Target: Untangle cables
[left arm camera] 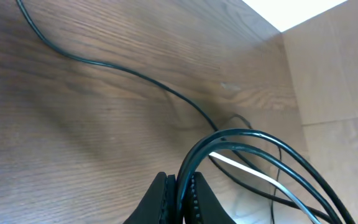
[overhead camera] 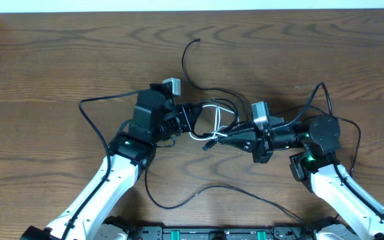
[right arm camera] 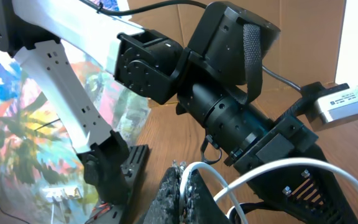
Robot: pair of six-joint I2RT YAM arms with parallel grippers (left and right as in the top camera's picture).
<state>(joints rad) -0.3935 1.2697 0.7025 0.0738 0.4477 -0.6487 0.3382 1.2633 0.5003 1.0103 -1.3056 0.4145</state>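
wooden table (overhead camera: 59, 60) under tangled cables (overhead camera: 209, 105), perhaps cardboard (right arm camera: 303, 37) beyond

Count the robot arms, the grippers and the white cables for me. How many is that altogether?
2 arms: left arm, right arm
2 grippers: left gripper, right gripper
1 white cable
Total: 5

You've got a dark wood-grain desk (overhead camera: 59, 53), tan cardboard panels (left arm camera: 334, 81) at its edge, and a colourful painted sheet (right arm camera: 5, 118) nearby.
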